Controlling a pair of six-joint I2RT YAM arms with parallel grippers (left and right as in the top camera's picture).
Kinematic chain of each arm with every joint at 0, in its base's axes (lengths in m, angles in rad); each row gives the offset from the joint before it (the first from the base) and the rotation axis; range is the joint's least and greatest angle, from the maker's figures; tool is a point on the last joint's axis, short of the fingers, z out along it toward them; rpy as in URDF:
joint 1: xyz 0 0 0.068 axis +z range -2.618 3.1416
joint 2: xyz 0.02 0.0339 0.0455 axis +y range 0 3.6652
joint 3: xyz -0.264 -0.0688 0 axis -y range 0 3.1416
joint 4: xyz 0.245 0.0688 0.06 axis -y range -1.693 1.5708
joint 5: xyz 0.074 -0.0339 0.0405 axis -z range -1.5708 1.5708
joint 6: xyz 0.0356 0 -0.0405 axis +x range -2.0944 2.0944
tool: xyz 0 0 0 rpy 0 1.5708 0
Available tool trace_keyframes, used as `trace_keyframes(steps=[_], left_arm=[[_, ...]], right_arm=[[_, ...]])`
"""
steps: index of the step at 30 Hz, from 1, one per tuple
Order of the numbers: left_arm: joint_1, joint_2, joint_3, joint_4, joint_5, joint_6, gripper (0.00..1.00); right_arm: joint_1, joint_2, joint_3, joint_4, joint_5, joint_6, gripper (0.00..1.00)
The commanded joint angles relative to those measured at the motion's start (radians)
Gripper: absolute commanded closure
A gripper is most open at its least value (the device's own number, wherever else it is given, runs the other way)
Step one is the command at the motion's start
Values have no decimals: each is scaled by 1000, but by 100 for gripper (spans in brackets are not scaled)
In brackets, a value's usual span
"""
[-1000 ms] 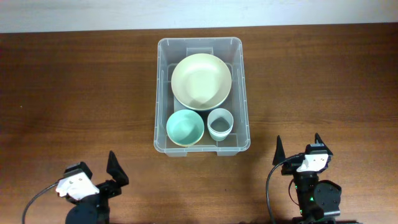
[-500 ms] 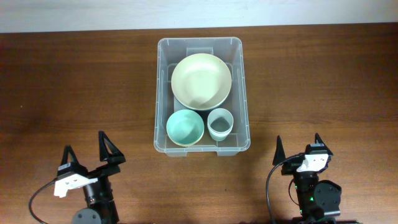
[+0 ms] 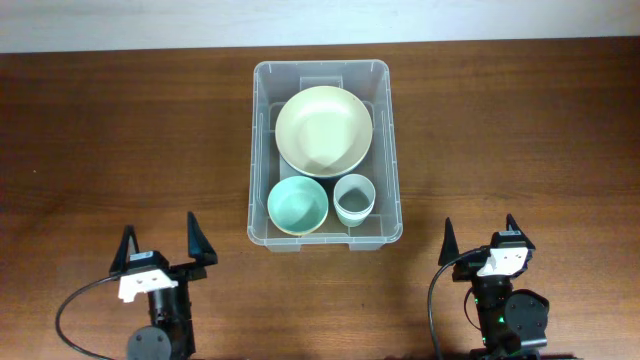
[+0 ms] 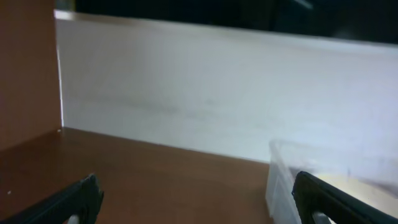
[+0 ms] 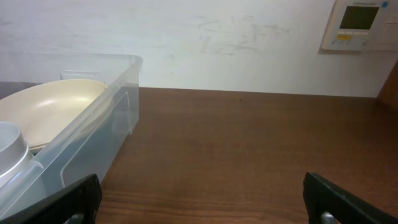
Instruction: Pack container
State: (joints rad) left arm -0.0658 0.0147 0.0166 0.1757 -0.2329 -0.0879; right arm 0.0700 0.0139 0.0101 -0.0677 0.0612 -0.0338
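Note:
The clear plastic container stands at the table's middle back. It holds a large cream bowl, a small teal bowl and a small grey cup. My left gripper is open and empty near the front edge, left of the container. My right gripper is open and empty near the front edge, right of the container. The left wrist view shows the container's corner at the right. The right wrist view shows the container wall, the cream bowl and the cup at the left.
The table is dark brown wood. A white wall runs behind it, with a wall control panel at the upper right.
My left gripper has swung from pointing back and slightly right to pointing straight back and shifted a little rightward and farther back. The right arm and the container's contents have not moved.

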Motion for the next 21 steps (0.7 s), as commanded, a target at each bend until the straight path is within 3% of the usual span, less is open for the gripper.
trace_keyframes(steps=[1, 13, 21], left_arm=[[3, -9, -8, -35, 39, 51, 0], [3, -10, -8, -132, 111, 54, 0], [3, -10, -8, -170, 269, 227, 0]], right_arm=[[2, -10, -5, -10, -5, -4, 1], [2, -10, -5, -10, -5, -4, 1], [2, -10, -5, -10, -5, -4, 1]])
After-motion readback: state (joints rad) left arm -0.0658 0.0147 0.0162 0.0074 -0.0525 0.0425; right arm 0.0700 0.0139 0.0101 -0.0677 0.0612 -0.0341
